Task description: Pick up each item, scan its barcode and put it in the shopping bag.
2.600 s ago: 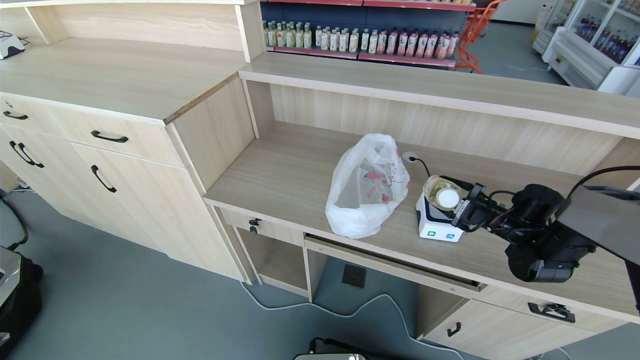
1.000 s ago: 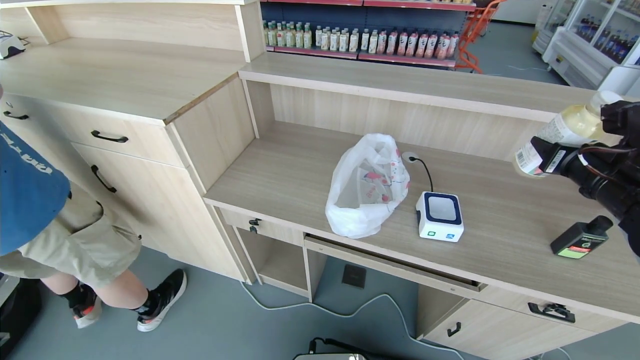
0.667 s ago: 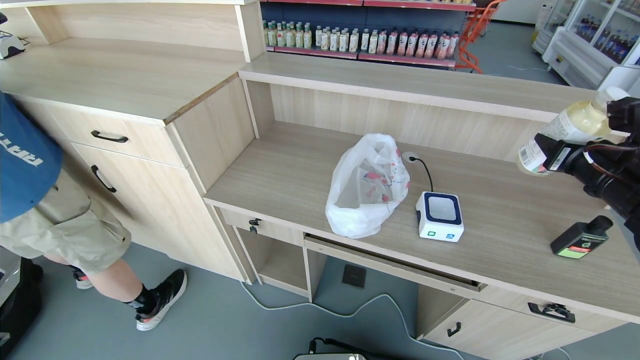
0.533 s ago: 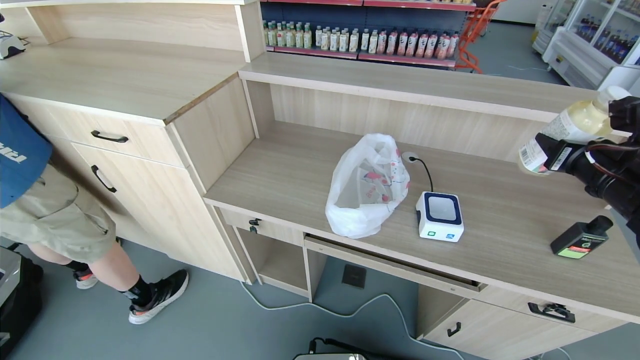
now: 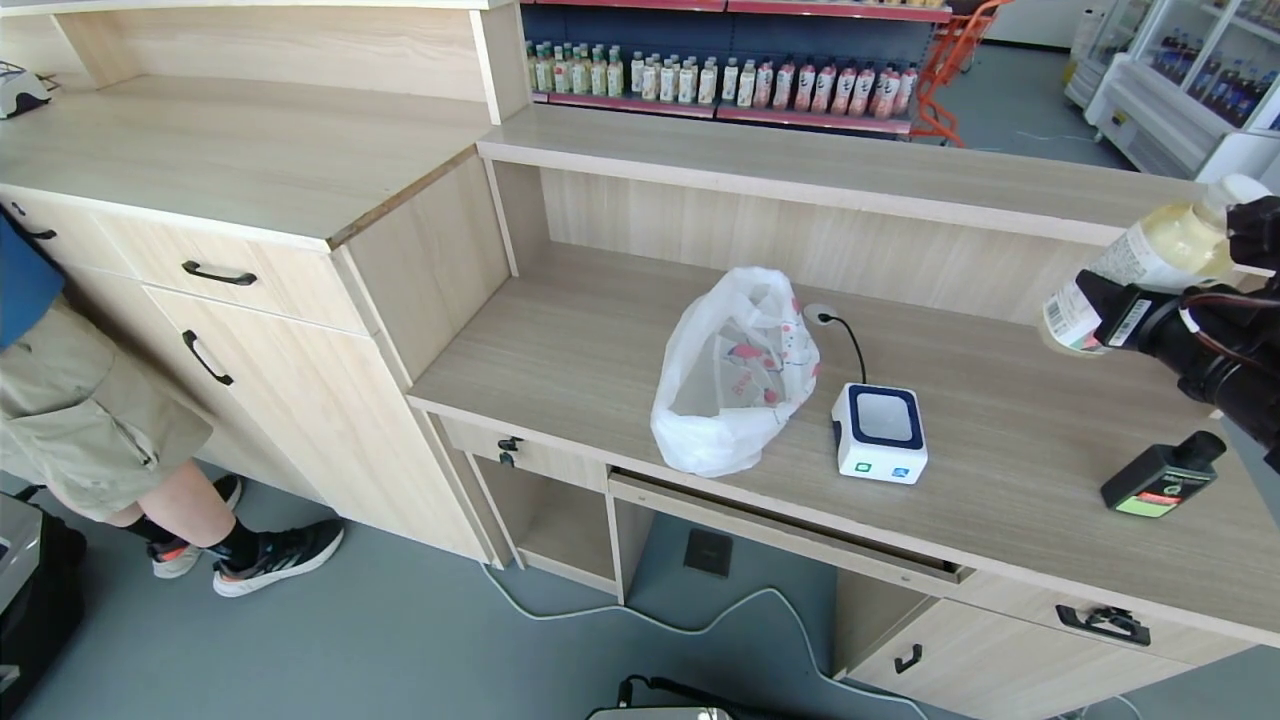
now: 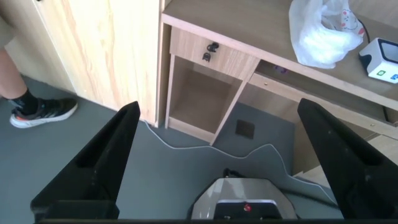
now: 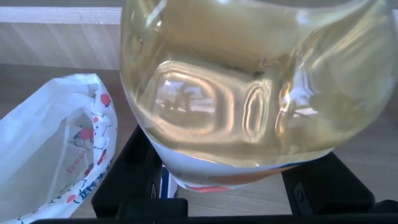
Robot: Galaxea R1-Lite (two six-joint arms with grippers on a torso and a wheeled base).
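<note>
Right pincer (image 5: 1180, 268) pinches our bottle (image 5: 1140, 255) at frame right, left pincer (image 6: 217, 109) spread; we judge bagging it and the dark flask (image 5: 1160, 475) pending.

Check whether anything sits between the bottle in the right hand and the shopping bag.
Only the scanner, low on the counter beside the shopping bag. The right hand holds the bottle well above it, so the way over looks clear.

bright even light, soft shadows, glints on bottle (image 7: 249, 93).
</note>
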